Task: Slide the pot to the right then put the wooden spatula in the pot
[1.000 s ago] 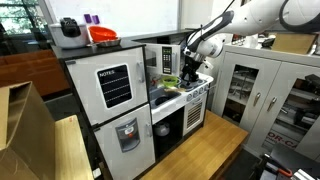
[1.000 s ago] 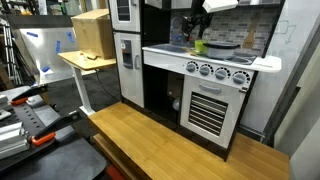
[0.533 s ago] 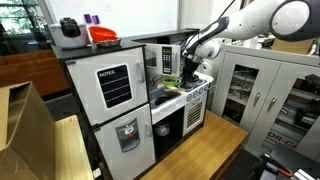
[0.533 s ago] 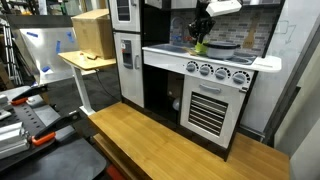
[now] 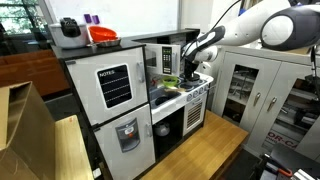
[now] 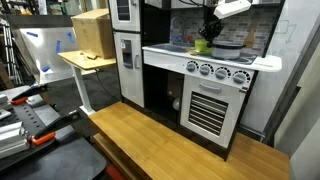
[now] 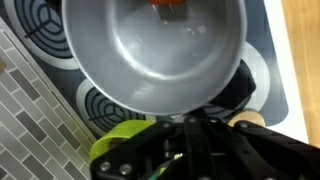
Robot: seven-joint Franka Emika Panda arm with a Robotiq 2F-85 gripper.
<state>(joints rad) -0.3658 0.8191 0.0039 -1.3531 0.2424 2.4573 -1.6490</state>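
Arm [image 5: 250, 20] reaches downward, gripper [image 7: 186, 124] at the rim of the pot [image 7: 150, 50]; fingers shut. One pot, one green dish [image 7: 113, 141].

The pot [image 7: 155, 50] fills most of the stovetop [image 7: 262, 70] in the wrist view. Its rim lies right against the gripper [image 7: 190, 150], so nothing passes straight ahead at that height. The green dish [image 7: 115, 140] crowds in just beside the gripper and near the pot's rim, pinching the gap on that side. The tiled wall [image 7: 30, 100] closes the back edge. The burner rings [image 7: 100, 100] lie flat (nothing to catch on). In an exterior view the white counter [image 6: 262, 63] looks bare toward its right corner. The front edge above the knobs [image 6: 208, 70] is open, and a tall dark unit [image 6: 155, 25] walls the left end.
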